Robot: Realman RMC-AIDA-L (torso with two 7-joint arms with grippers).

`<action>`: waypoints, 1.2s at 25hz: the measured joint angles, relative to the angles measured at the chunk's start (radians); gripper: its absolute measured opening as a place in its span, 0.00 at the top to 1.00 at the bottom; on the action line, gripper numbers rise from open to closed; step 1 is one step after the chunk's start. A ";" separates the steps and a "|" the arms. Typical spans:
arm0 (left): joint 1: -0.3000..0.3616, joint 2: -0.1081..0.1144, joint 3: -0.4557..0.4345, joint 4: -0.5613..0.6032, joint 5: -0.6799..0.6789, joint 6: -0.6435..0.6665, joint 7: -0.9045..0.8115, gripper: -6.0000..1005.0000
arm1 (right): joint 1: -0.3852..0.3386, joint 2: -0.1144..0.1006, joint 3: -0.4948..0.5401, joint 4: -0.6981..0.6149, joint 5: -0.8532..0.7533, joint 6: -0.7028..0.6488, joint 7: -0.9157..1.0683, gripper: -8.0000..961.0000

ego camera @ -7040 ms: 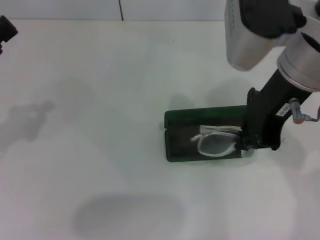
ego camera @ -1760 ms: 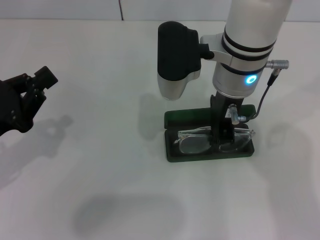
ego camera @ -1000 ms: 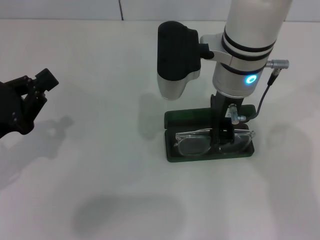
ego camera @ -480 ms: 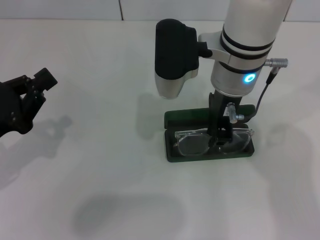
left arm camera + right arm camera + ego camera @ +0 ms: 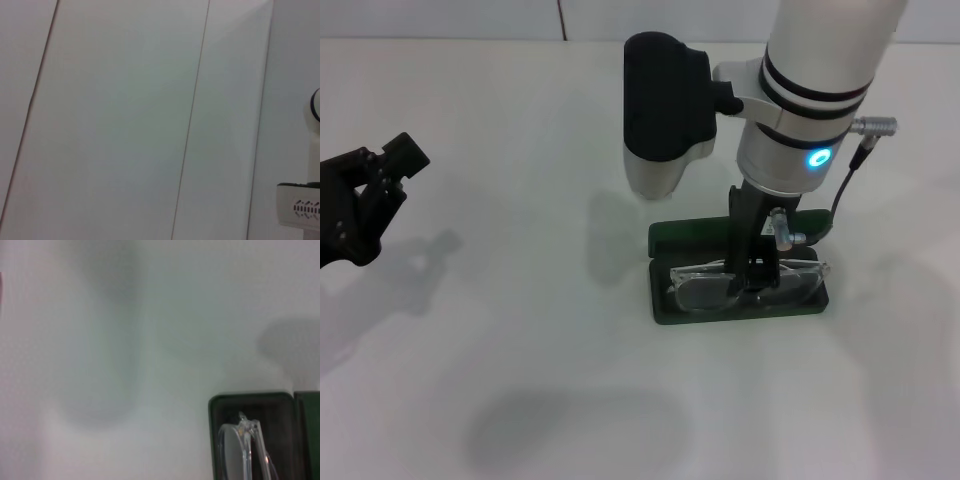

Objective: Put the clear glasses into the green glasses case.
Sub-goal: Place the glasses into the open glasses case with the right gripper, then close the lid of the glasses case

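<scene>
The clear glasses (image 5: pixel 705 289) are lying lengthwise in the open base of the green glasses case (image 5: pixel 660 300), with the lid standing open along the far edge. The right gripper (image 5: pixel 750 280) is reaching straight down onto their bridge.

Risks, from the biggest thing down:
- The table (image 5: pixel 520 380) is offering the case nothing to brace against, so any sideways drag from the arm is likely to be sliding the whole case.
- The right arm (image 5: pixel 820 60) is hanging directly over the case. If it is lifting while the gripper is clamped on the bridge, it could be pulling the glasses back out, or tipping the case up with them.
- The lid is sitting just behind the gripper, so a backward drift could be knocking it shut on the tool.
- The frame looks about as long as the base, so one end may be riding on the rim instead of settling inside, and the lid would then be failing to close.

Hard to make out:
- The arm is covering the middle of the glasses and part of the lid in the head view.
- I cannot tell whether the right gripper is grasping the bridge or has let go.
- The right wrist view is cutting off all but one corner of the case (image 5: pixel 250 397) and one lens end (image 5: pixel 245 450).
- The left gripper (image 5: pixel 380 175) is idling far to the left, well apart from the case. It is almost closed, and its wrist camera is showing only blank panels
</scene>
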 joint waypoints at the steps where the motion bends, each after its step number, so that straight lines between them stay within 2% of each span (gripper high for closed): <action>1: 0.000 0.000 0.000 0.000 0.000 0.000 0.000 0.93 | -0.006 0.000 0.001 -0.011 -0.002 -0.002 0.001 0.78; 8: 0.003 0.000 0.000 -0.003 0.000 0.000 0.000 0.93 | -0.053 0.000 0.008 -0.114 -0.081 -0.010 0.028 0.78; 18: 0.003 -0.002 0.000 -0.003 -0.001 0.002 0.000 0.93 | -0.080 0.000 0.012 -0.149 -0.077 -0.014 0.026 0.78; 30: 0.000 -0.003 0.000 -0.003 -0.003 0.002 0.000 0.93 | -0.129 0.000 0.015 -0.140 -0.025 0.055 -0.051 0.78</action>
